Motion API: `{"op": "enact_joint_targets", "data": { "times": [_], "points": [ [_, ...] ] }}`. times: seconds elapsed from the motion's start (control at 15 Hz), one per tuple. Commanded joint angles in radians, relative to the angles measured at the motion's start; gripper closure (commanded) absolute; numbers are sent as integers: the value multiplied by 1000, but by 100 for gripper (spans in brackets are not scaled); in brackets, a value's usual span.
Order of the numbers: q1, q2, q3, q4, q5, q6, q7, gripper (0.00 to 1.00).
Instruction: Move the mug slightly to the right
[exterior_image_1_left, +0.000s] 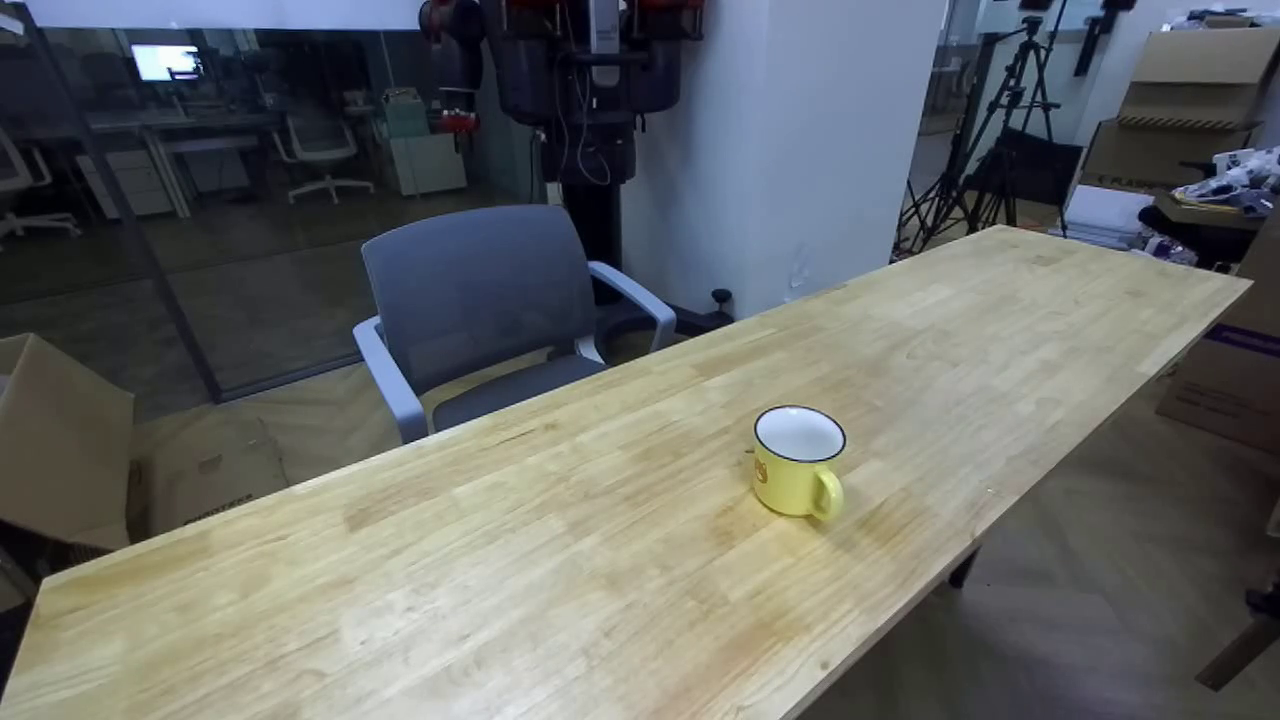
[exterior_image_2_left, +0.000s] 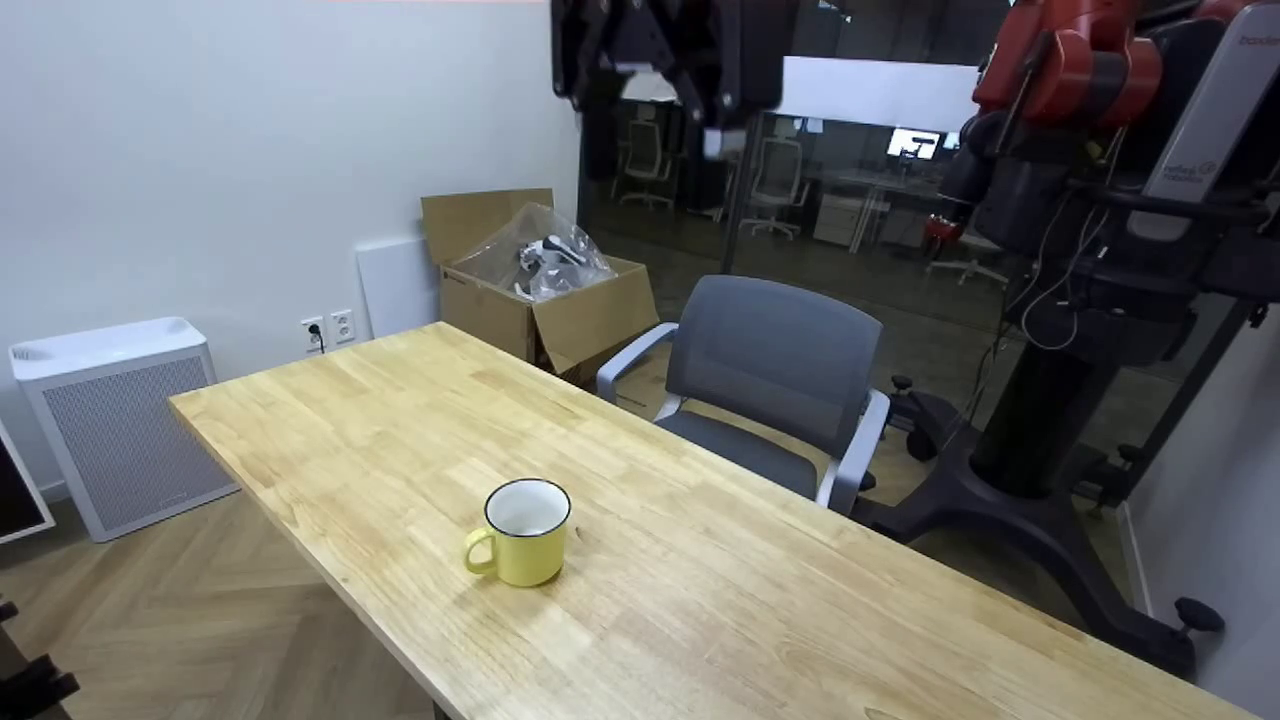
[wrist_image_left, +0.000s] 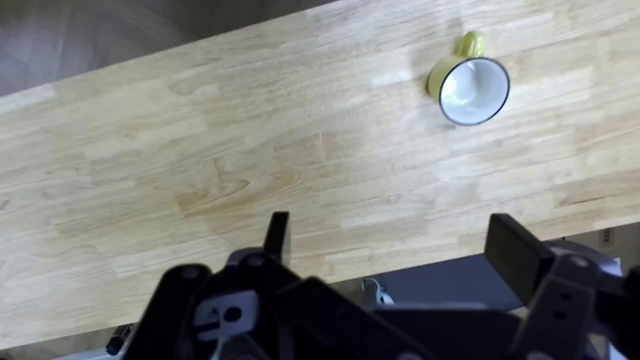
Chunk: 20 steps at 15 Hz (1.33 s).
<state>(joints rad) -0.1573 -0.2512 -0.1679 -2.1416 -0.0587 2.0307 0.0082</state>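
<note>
The gripper is up high, jaws wide with nothing in them. Below, off to one side, the mug stands upright on the table. If the gripper comes down crooked, a finger could bump the mug and tip it over

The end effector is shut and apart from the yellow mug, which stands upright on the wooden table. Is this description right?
Not quite: the end effector is open, not shut; the wrist view shows its fingers wide apart. It is apart from the yellow mug, which stands upright on the wooden table.
</note>
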Motion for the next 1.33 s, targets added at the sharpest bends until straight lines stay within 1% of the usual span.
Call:
{"op": "enact_joint_targets", "data": {
  "times": [0.0, 0.13, 0.33, 0.4, 0.47, 0.6, 0.8, 0.87, 1.0, 1.27],
  "points": [
    [-11, 189, 9, 63, -22, 114, 70, 0],
    [-4, 282, 16, 93, -42, 130, 81, 0],
    [22, 406, 31, 144, -111, 110, 108, 0],
    [31, 427, 32, 158, -129, 98, 123, 0],
    [16, 369, 25, 87, -86, 139, 65, 0],
    [30, 420, 29, 115, -102, 137, 84, 0],
    [32, 431, 29, 135, -106, 128, 87, 0],
    [31, 441, 32, 139, -93, 147, 75, 0],
    [31, 492, 50, 158, -42, 215, 27, 0],
    [46, 619, 85, 208, -7, 286, -34, 0]
  ]
}}
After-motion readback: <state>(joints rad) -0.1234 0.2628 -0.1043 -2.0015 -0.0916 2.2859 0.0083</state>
